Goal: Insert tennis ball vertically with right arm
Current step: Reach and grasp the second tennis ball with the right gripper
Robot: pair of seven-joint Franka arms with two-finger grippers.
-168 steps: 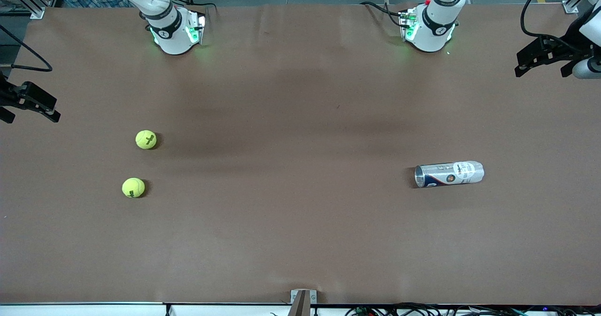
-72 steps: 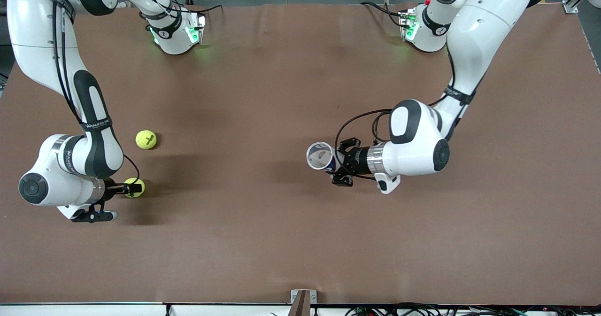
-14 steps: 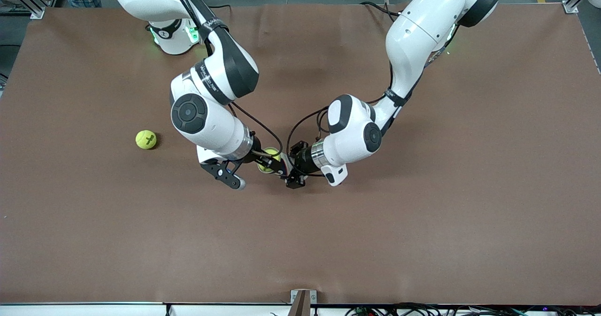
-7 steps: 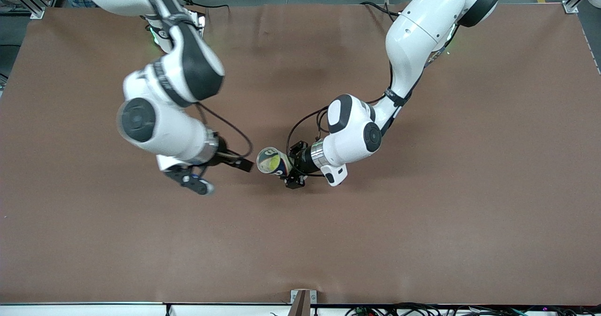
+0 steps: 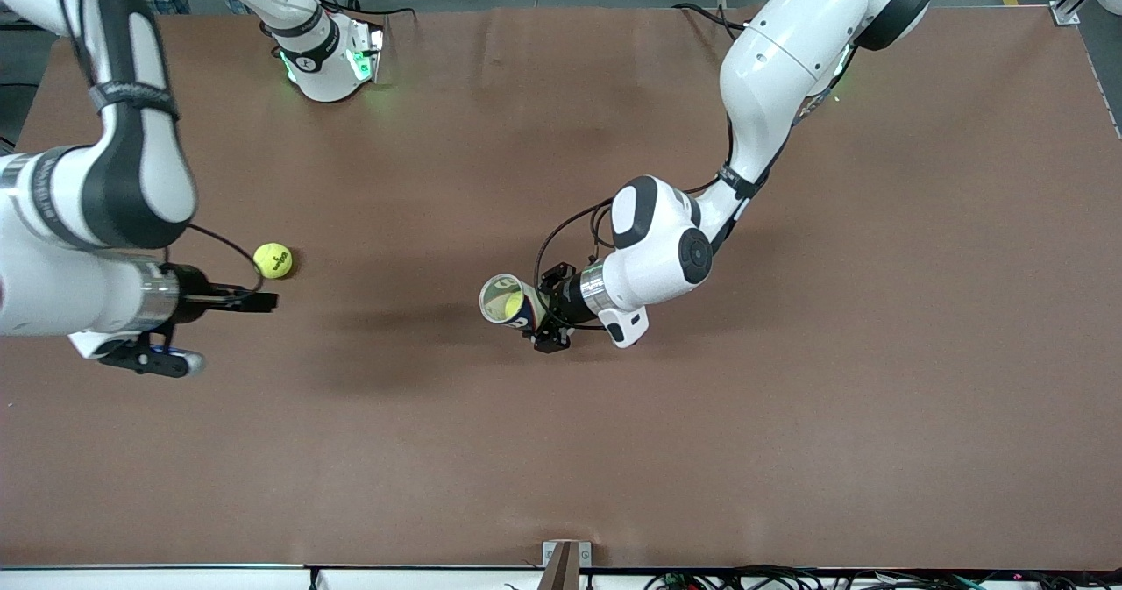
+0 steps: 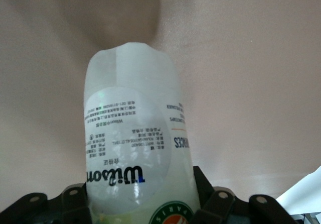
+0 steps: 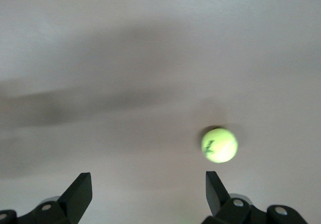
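Note:
A clear tennis ball can [image 5: 501, 299] is held above the middle of the table, its open mouth turned up toward the front camera. My left gripper [image 5: 536, 314] is shut on its body. A yellow tennis ball [image 5: 507, 308] shows inside the mouth. The left wrist view is filled by the can [image 6: 133, 143], with my left gripper [image 6: 143, 211] clamped on its sides. My right gripper [image 5: 263, 301] hangs open and empty over the table toward the right arm's end, beside a second tennis ball [image 5: 273, 260] that lies on the table. The right wrist view has that ball [image 7: 219, 144] past the spread right gripper [image 7: 149, 190].
The brown table [image 5: 789, 415] carries nothing else. The right arm's forearm [image 5: 131, 178] hangs over the table's edge at its own end. Both arm bases stand along the edge farthest from the front camera.
My right gripper has let go of its ball, which now lies in the can, and has swung away toward the right arm's end. The left arm has lifted the can off the table and brought it over the middle.

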